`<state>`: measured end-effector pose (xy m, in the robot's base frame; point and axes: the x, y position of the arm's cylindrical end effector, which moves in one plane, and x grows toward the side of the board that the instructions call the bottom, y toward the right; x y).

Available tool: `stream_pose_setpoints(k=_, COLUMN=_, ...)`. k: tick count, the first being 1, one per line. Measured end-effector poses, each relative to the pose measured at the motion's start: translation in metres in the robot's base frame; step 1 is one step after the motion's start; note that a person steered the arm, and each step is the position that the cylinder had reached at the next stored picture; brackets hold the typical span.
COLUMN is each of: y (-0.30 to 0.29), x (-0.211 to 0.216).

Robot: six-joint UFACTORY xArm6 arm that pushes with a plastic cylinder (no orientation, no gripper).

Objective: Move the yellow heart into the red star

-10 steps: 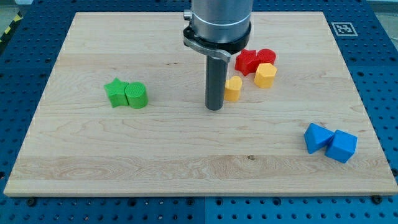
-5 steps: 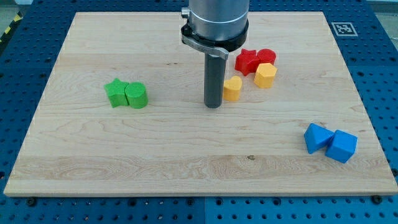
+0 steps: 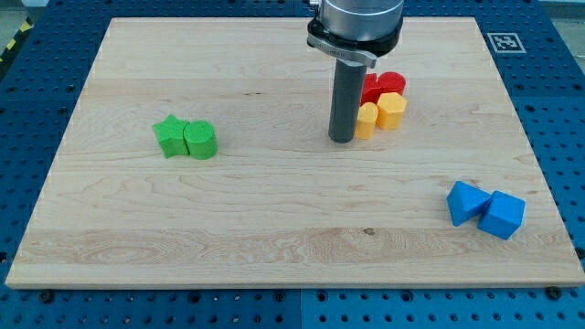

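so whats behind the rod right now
Behind the rod, the red star shows only its right part; the rest is covered. My tip sits left of the yellow heart.

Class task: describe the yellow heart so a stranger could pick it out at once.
Start at the wooden board and find the dark rod near its top. My tip sits just left of the yellow heart. Unlike the other yellow block to its right, it lies beside the rod, below the red star.

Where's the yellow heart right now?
Upper right of centre: the yellow heart sits just right of my tip, against the yellow hexagon, below the red star.
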<state>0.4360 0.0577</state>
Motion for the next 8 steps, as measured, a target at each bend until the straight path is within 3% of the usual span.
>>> stream_pose_setpoints(k=2, y=0.000, x=-0.018)
stream_pose_setpoints(k=8, y=0.009, x=-0.017)
